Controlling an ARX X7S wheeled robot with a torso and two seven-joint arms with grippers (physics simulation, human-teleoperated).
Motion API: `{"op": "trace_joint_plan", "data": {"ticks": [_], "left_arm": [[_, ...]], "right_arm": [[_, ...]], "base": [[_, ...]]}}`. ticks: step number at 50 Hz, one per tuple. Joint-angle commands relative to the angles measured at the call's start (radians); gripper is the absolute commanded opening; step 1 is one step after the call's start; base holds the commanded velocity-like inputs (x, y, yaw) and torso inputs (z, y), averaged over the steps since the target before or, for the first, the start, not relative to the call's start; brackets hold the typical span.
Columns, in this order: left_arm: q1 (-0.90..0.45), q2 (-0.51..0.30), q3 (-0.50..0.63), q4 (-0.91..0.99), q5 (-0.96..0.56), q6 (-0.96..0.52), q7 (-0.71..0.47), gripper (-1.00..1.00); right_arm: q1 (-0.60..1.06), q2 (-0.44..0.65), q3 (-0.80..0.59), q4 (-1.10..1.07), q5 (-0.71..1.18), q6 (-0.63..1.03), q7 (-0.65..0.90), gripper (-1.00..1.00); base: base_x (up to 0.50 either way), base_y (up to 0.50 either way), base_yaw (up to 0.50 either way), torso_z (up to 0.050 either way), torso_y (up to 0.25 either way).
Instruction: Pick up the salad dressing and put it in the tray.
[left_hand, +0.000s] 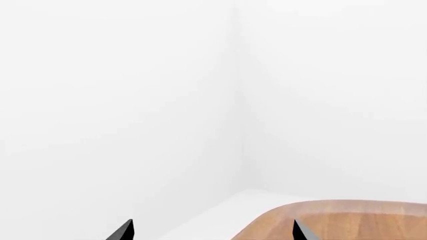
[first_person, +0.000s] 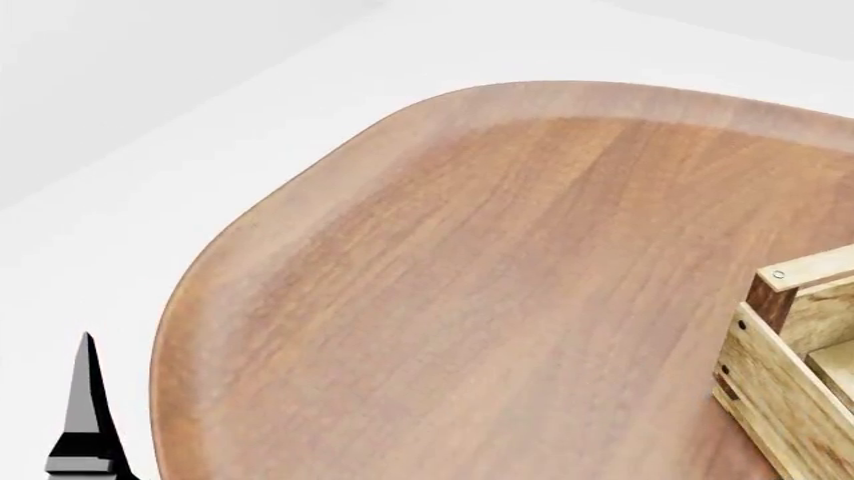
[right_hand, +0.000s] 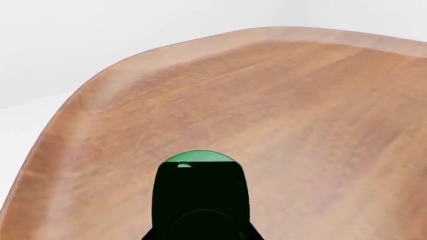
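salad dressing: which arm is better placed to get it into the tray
Right. Its wrist view shows a dark, green-topped object, likely the salad dressing, right at the camera, apparently held over the table. The left gripper is open, empty, at the table edge, away from the tray.

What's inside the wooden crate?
Only a corner of the tray shows at the head view's edge, resting on the table. A bit of pale wood shows inside it, nothing else. The rest is cut off, so what else it holds cannot be told.
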Motion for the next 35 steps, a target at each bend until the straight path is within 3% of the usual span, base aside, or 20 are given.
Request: {"op": "trace_joint_plan", "data": {"ticks": [1, 35], "left_arm": [[-0.001, 0.017, -0.021, -0.004, 0.016, -0.003, 0.026, 1.0], [0.009, 0.005, -0.031, -0.021, -0.004, 0.024, 0.02, 1.0]], "right_arm": [[0.002, -0.02, 0.024, -0.013, -0.037, 0.003, 0.001, -1.0], [0.027, 0.098, 0.167, -0.403, 0.114, 0.168, 0.099, -1.0]], "base": [[0.0, 0.0, 0.0, 0.0, 0.0], [0.0, 0.0, 0.0, 0.0, 0.0]]}}
